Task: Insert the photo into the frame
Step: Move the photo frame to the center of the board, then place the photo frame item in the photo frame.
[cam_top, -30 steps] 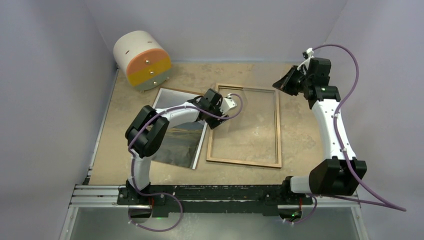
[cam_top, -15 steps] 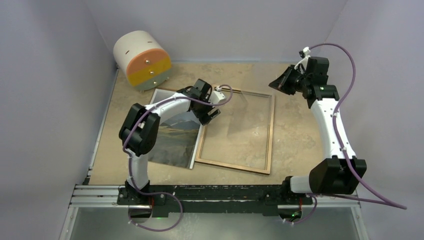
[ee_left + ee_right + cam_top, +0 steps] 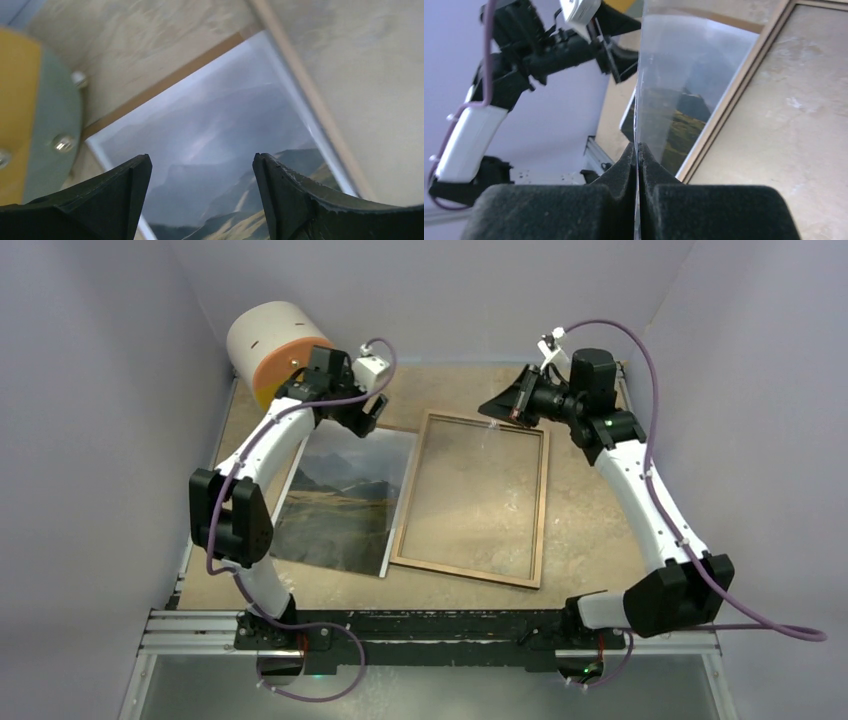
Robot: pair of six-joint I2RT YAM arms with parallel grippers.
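The photo, a dark grey landscape print, lies flat on the table left of the frame. The frame lies flat with its light-wood rim up. My left gripper is open and empty, hovering over the photo's far end; the left wrist view shows the photo between its fingers. My right gripper is above the frame's far edge. It is shut on a thin clear pane, held edge-on and raised off the table. The frame's rim lies below it.
A white cylinder with an orange, yellow and green drawer face stands at the far left, close behind my left gripper. A brown strip runs along the photo's far edge. Purple walls close the sides and back.
My left arm swung from the frame's left rim to the photo's far end, after shifting and turning the frame. My right gripper moved left over the frame's far edge with the pane.
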